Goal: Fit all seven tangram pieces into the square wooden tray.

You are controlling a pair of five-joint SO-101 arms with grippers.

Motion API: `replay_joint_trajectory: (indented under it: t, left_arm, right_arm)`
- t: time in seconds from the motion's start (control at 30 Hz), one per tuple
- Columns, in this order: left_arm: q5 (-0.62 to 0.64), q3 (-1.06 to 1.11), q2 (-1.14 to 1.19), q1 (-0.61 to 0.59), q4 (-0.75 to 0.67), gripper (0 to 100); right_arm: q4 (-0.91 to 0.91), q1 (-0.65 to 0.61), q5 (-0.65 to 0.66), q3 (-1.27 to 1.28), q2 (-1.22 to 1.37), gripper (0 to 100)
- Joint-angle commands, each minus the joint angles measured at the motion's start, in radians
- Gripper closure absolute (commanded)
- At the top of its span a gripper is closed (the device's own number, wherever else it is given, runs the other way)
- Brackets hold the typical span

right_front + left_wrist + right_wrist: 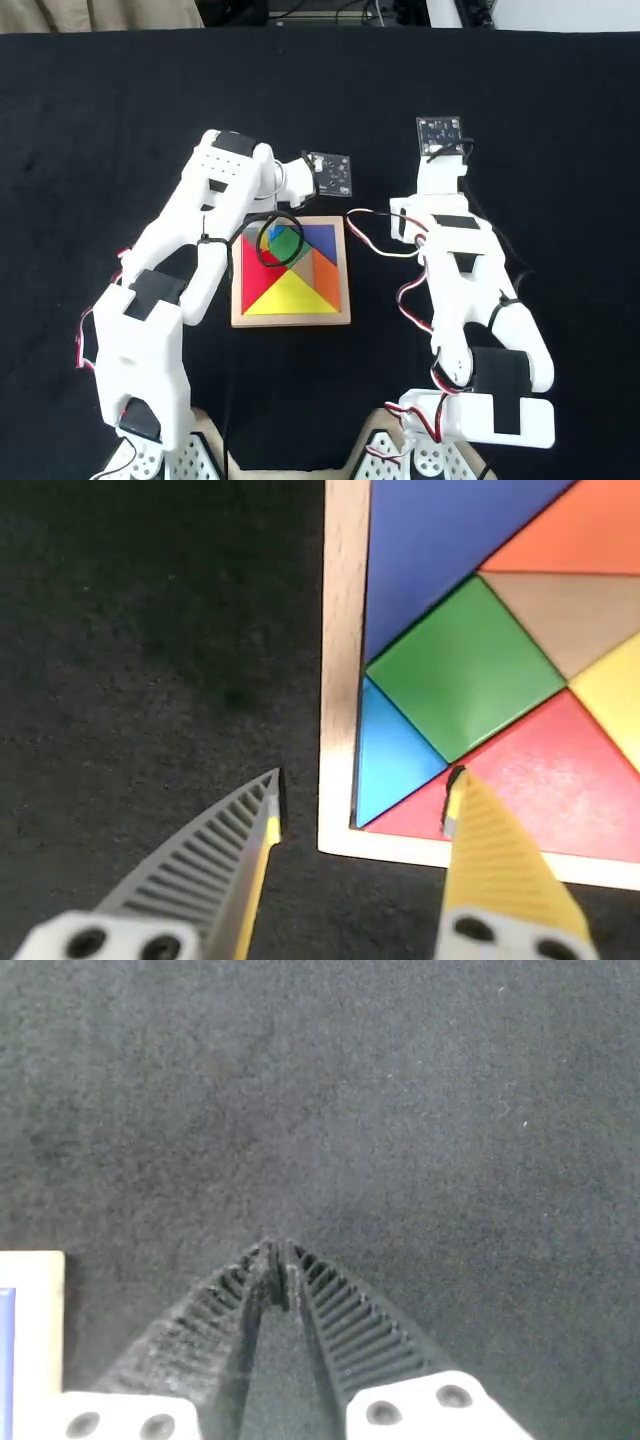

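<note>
Your black surface (100, 120) holds light-looking, stiff tangram pieces (292, 290) flush in the wooden tray (290, 320), so pinch edges; left jaws apart, right jaws together.

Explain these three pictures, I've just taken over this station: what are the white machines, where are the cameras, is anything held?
Two small white robot arms stand at a black cloth-covered table. The high view is from a fixed camera above; the other two come from a camera on each arm's wrist. Between the arms lies the square wooden tray, seven coloured tangram pieces flat inside, among them a green square and a red triangle. The left gripper is open, straddling a tray corner, holding nothing. The right gripper is shut and empty over the cloth.
</note>
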Motion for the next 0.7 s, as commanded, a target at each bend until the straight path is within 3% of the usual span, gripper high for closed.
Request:
replay_joint_trajectory:
  t: [0.0,0.2,0.37,0.53,0.67]
  left_arm:
    - [0.020,-0.036,-0.077,-0.008,0.086,73]
    - [0.152,-0.173,-0.281,-0.004,0.387,73]
    - [0.361,-0.182,-0.572,-0.024,0.480,73]
    - [0.720,-0.170,-0.888,-0.122,0.486,73]
    - [0.951,0.019,-1.097,-0.289,0.361,73]
  right_arm:
    - [-0.021,0.011,0.009,-0.045,-0.001,98.6]
    - [-0.020,0.011,0.009,-0.044,-0.001,98.6]
    - [-0.015,0.011,0.009,-0.044,-0.002,98.6]
    - [-0.014,0.015,0.003,-0.042,-0.012,98.6]
    - [0.021,0.017,0.005,-0.079,-0.070,98.6]
